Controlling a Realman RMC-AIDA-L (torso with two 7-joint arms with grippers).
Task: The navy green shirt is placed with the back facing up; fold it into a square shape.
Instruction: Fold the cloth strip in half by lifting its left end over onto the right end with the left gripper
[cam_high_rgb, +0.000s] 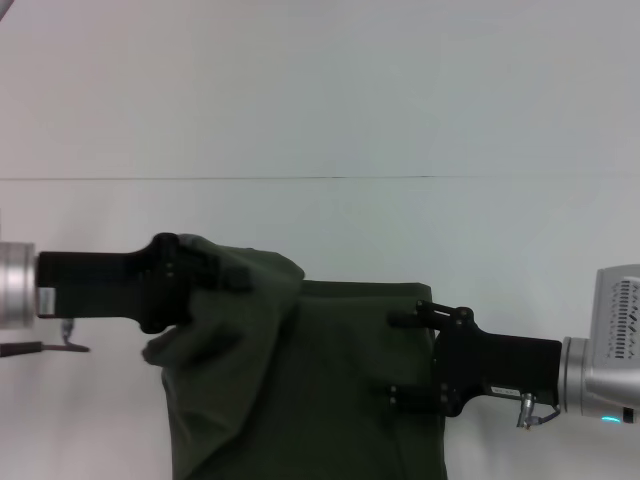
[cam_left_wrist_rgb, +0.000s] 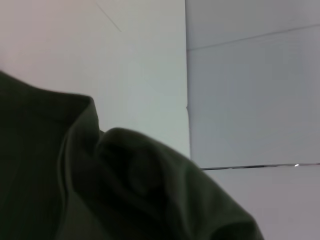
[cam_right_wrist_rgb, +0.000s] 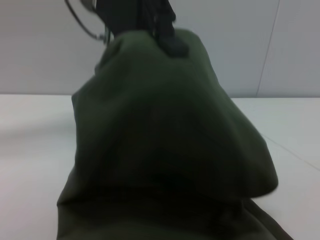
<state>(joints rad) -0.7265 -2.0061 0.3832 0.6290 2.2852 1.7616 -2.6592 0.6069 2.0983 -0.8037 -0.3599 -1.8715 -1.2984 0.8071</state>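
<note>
The navy green shirt (cam_high_rgb: 330, 390) lies on the white table (cam_high_rgb: 320, 110) at the near middle. My left gripper (cam_high_rgb: 228, 276) comes in from the left and is shut on a bunch of the shirt's left side, held up off the table so the cloth drapes down from it. My right gripper (cam_high_rgb: 403, 357) rests at the shirt's right edge, open, its two black fingers (cam_high_rgb: 405, 320) spread wide over the fabric. The left wrist view shows raised folds of the shirt (cam_left_wrist_rgb: 125, 190). In the right wrist view the shirt (cam_right_wrist_rgb: 165, 140) rises to a peak under the left gripper (cam_right_wrist_rgb: 167, 37).
A thin seam line (cam_high_rgb: 250, 179) crosses the table beyond the shirt. A dark cable piece (cam_high_rgb: 45, 348) is attached to the left arm. Bare white table stretches behind and to both sides of the shirt.
</note>
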